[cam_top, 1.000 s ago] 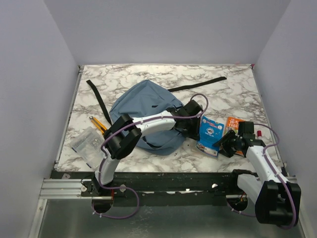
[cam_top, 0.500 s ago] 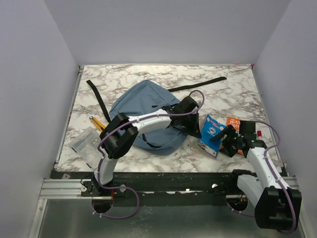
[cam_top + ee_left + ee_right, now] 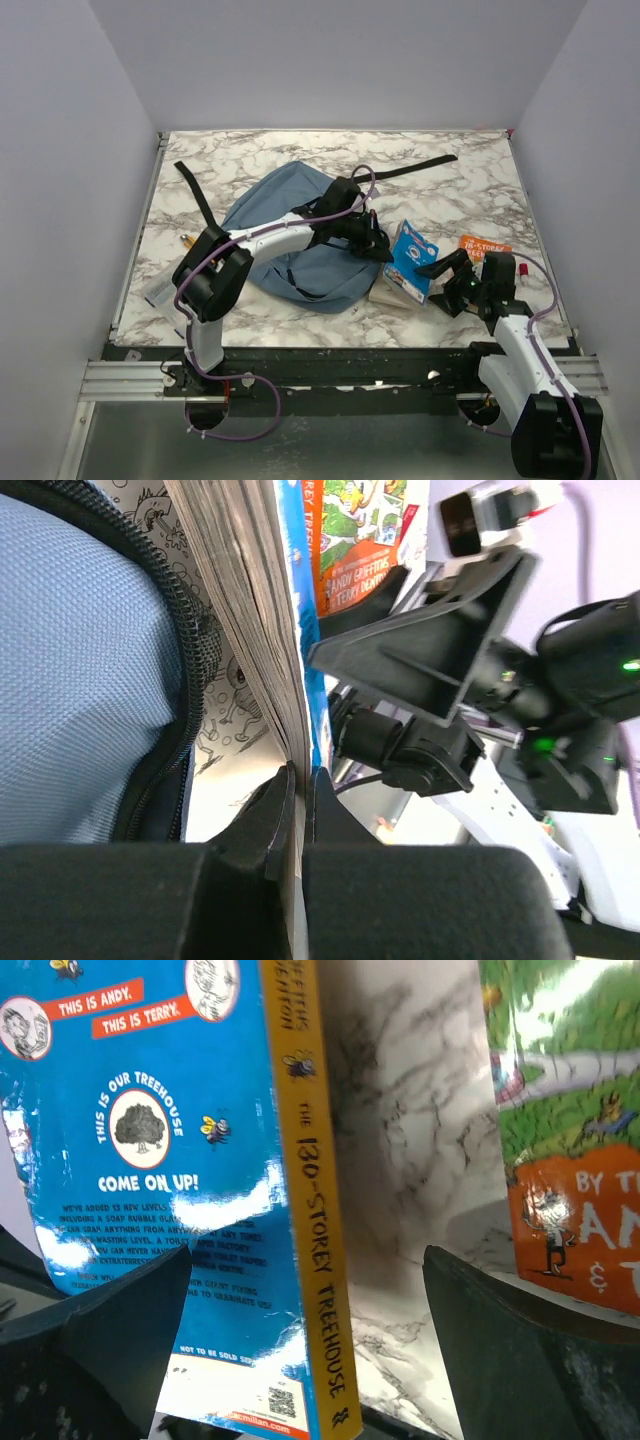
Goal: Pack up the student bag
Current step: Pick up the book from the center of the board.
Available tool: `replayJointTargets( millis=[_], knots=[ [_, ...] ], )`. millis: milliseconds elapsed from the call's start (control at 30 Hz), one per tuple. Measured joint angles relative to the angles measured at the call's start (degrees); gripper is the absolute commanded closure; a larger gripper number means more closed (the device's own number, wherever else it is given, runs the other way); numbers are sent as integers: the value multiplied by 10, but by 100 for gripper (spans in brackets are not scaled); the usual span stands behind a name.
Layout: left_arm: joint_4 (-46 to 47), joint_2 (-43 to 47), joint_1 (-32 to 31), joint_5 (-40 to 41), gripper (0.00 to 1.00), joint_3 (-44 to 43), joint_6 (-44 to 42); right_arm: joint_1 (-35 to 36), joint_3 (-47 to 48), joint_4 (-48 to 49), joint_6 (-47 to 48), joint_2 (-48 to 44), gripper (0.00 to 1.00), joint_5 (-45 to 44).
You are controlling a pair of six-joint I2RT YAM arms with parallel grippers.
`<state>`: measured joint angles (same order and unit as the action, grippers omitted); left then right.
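Dusty-blue fabric of bag (image 3: 280,200) spread over mid-left of table (image 3: 460,190) in top view; in left wrist view only one corner w/ black zip. Left gripper (image 3: 300,785) pressed together on thin edge of blue book (image 3: 412,255), just beside bag's zip edge. Right gripper (image 3: 448,278) spread wide, holding nothing, near book's spine, apart from bag. Title on yellow spine readable in right wrist view only. Orange book (image 3: 486,244) cut off there. Small items (image 3: 162,288) at left table edge hard to make out.

one book (image 3: 411,258) lies between the student bag (image 3: 283,197) and another book (image 3: 484,243).
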<state>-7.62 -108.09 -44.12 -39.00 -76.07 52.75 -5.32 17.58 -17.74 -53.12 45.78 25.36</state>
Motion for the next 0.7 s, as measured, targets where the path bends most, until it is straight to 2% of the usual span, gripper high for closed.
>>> replayJointTargets(
  millis=[67, 133, 267, 367, 467, 533, 567, 600, 633, 700],
  knots=[
    [20, 0, 5, -14, 100, 10, 15, 0, -38, 38, -29, -3, 3, 28],
    [35, 0, 6, -25, 100, 21, 28, 0, -71, 87, -61, -6, 12, 56],
    [59, 0, 6, -39, 100, 35, 48, 0, -114, 179, -128, -24, 22, 100],
    [77, 0, 7, -49, 100, 41, 62, -1, -146, 246, -178, -54, 37, 113],
    [97, 6, 14, -60, 100, 44, 75, -3, -170, 288, -219, -74, 57, 114],
    [105, 14, 18, -64, 100, 49, 79, -4, -170, 296, -231, -85, 76, 111],
    [108, 20, 20, -66, 100, 51, 79, -4, -169, 297, -233, -91, 91, 109],
    [111, 27, 21, -66, 95, 54, 78, -4, -166, 294, -232, -96, 99, 108],
    [112, 33, 22, -66, 82, 58, 78, -4, -159, 289, -227, -100, 100, 108],
    [116, 47, 24, -66, 67, 64, 71, -4, -129, 250, -204, -104, 100, 103]
  ],
)
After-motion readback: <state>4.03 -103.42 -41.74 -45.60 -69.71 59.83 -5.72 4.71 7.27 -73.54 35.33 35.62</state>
